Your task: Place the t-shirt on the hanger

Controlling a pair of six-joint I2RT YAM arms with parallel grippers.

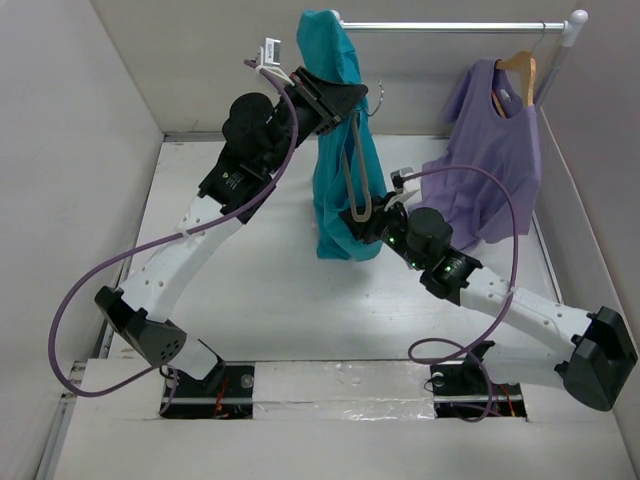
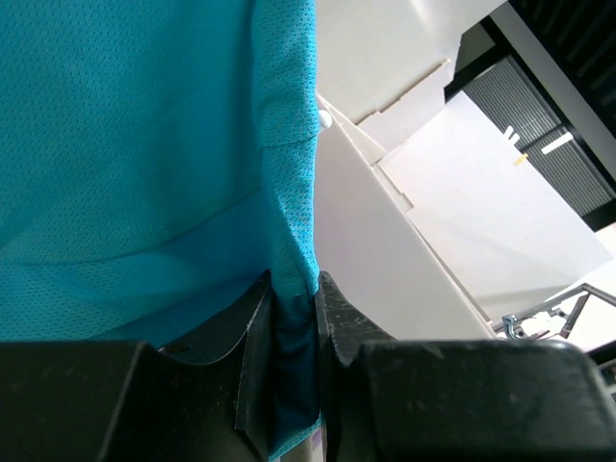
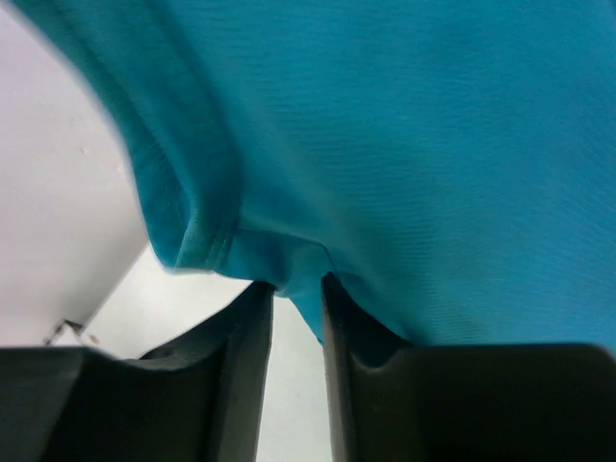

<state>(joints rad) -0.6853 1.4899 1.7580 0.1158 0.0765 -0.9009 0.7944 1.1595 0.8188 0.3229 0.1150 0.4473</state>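
White table (image 1: 270, 300), plain white walls (image 1: 60, 150), metal rail (image 1: 450, 27) across back.

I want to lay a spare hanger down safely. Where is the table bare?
The table is bare between the two arms, in front of the t-shirt, and in a strip between the left arm and the left wall. Crowded: back right, around the t-shirt, right tool and purple top.

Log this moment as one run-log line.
left gripper: shut on t-shirt, held high | right gripper: shut on t-shirt, low | hanger: in front of t-shirt | status: not yet hung
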